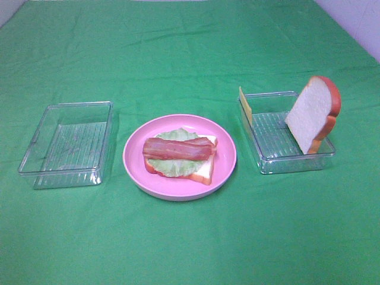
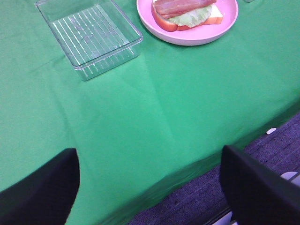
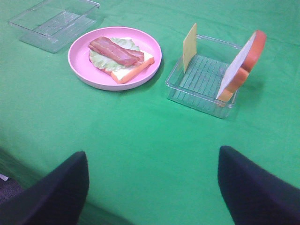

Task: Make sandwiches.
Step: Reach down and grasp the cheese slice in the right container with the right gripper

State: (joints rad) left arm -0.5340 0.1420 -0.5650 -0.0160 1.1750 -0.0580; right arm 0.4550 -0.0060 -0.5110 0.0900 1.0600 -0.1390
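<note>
A partly stacked sandwich lies on the round pink plate (image 1: 133,172) in the middle: a white bread slice (image 1: 205,172), a lettuce leaf (image 1: 172,167) and bacon strips (image 1: 178,148) on top. A second bread slice (image 1: 309,116) stands leaning against the right wall of the right clear tray (image 1: 273,160). A yellow cheese square (image 1: 245,105) leans on that tray's left wall. My left gripper (image 2: 150,187) is open and empty over the table's front edge. My right gripper (image 3: 152,187) is open and empty, well short of the plate (image 3: 93,77) and cheese (image 3: 189,47). Neither gripper shows in the exterior view.
An empty clear ribbed tray (image 1: 65,145) sits left of the plate and also shows in the left wrist view (image 2: 89,35). A green cloth (image 1: 190,249) covers the table. The front edge of the table and dark floor (image 2: 262,140) show in the left wrist view.
</note>
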